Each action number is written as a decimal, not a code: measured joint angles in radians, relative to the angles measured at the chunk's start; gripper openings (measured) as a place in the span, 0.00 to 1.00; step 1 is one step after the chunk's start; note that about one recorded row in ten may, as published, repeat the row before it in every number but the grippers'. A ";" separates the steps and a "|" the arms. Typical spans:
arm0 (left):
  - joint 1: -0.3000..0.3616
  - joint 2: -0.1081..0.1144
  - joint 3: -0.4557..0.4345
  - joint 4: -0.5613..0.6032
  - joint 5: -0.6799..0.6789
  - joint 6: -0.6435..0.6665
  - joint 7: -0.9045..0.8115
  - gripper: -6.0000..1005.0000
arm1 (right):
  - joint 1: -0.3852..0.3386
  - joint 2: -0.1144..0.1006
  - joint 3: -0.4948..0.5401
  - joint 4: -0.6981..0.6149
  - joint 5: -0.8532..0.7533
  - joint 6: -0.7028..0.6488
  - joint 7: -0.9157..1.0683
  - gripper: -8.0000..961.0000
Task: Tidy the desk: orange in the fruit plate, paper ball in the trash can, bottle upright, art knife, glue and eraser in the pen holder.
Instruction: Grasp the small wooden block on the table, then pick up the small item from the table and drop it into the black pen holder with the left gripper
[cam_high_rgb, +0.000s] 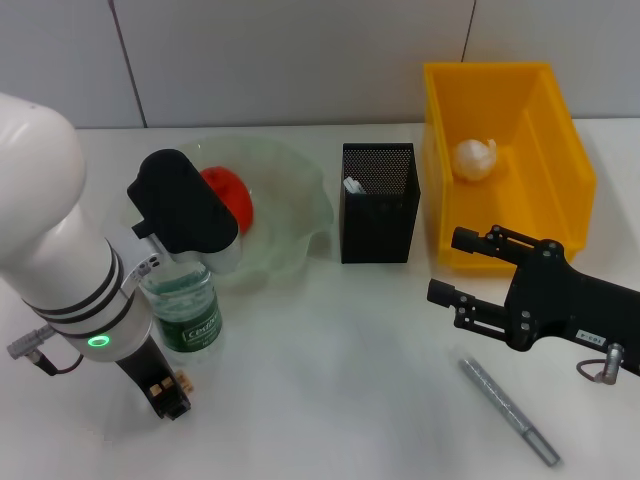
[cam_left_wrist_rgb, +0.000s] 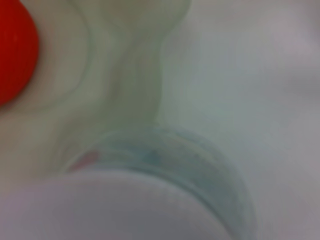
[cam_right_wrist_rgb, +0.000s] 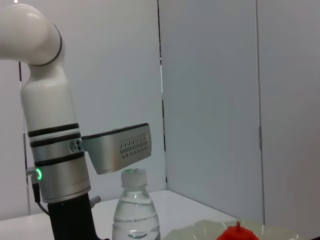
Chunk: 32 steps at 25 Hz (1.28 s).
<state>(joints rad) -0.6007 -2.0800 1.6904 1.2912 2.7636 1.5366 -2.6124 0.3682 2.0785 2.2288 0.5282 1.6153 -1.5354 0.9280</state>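
Observation:
The bottle (cam_high_rgb: 190, 310) stands upright on the table by the near rim of the fruit plate (cam_high_rgb: 300, 215); its cap (cam_right_wrist_rgb: 134, 174) shows under my left wrist camera housing. The orange (cam_high_rgb: 228, 195) lies in the plate. My left gripper (cam_high_rgb: 168, 393) points down at the table just beside the bottle. The paper ball (cam_high_rgb: 475, 158) rests in the yellow trash can (cam_high_rgb: 560, 150). A slim silver art knife (cam_high_rgb: 508, 410) lies on the table near my right gripper (cam_high_rgb: 452, 267), which is open and empty. Something small and white (cam_high_rgb: 352, 185) peeks from the black pen holder (cam_high_rgb: 378, 215); glue and eraser are otherwise hidden.
The pen holder stands between the plate and the trash can. Bare white table lies in front of the holder, between the two arms. In the left wrist view the plate (cam_left_wrist_rgb: 125, 75) and the orange (cam_left_wrist_rgb: 15, 50) fill the left part of the picture above the bottle's top (cam_left_wrist_rgb: 165, 160).

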 joint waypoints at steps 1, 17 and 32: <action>-0.002 0.000 0.000 -0.002 0.000 -0.001 0.000 0.36 | 0.000 0.000 0.000 0.000 0.000 0.000 0.000 0.73; -0.005 0.000 -0.001 -0.002 -0.002 0.000 0.002 0.27 | -0.001 0.000 0.014 0.003 0.000 -0.005 0.000 0.73; 0.070 0.005 -0.003 0.205 -0.102 0.079 0.032 0.27 | -0.008 0.000 0.028 0.006 0.003 -0.007 0.000 0.73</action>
<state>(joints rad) -0.5308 -2.0752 1.6874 1.4959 2.6617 1.6159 -2.5809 0.3598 2.0785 2.2569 0.5340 1.6184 -1.5424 0.9280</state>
